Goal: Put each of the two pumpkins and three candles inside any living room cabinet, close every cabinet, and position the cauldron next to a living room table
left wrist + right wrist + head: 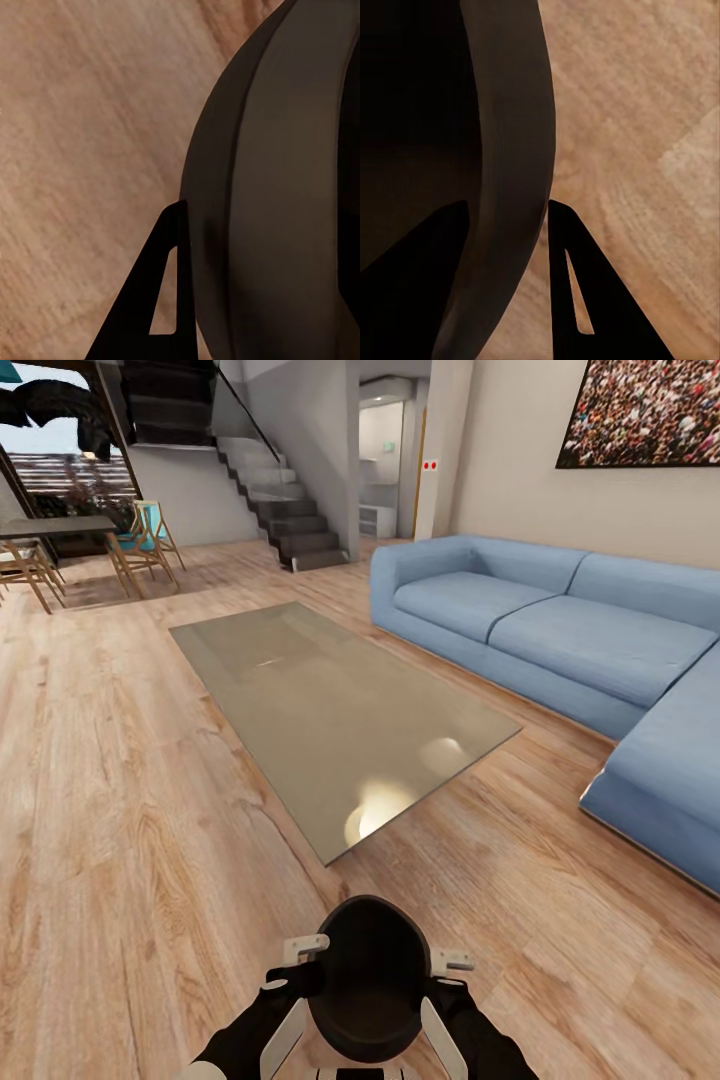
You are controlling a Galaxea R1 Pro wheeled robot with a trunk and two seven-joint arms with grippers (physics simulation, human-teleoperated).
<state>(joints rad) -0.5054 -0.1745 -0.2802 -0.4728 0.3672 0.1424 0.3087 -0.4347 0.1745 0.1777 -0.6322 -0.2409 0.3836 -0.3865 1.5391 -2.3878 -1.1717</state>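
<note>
The matte-black cauldron [370,980] hangs just in front of my trunk, above the wooden floor, mouth up. My left gripper [302,960] is shut on its left rim and my right gripper [452,964] on its right rim. In the right wrist view the cauldron wall [510,150] runs between the two fingers [577,277]. In the left wrist view one of the fingers [161,285] lies against the cauldron's outer wall [262,187]. The glass-topped table [330,700] lies ahead, its near corner a short way beyond the cauldron. Pumpkins, candles and cabinet are out of view.
A blue corner sofa [560,630] runs along the right side of the table. A staircase [285,510] rises at the back. The dark dining table [50,528] with wooden chairs [140,545] stands at the far left. Wooden floor stretches to the table's left.
</note>
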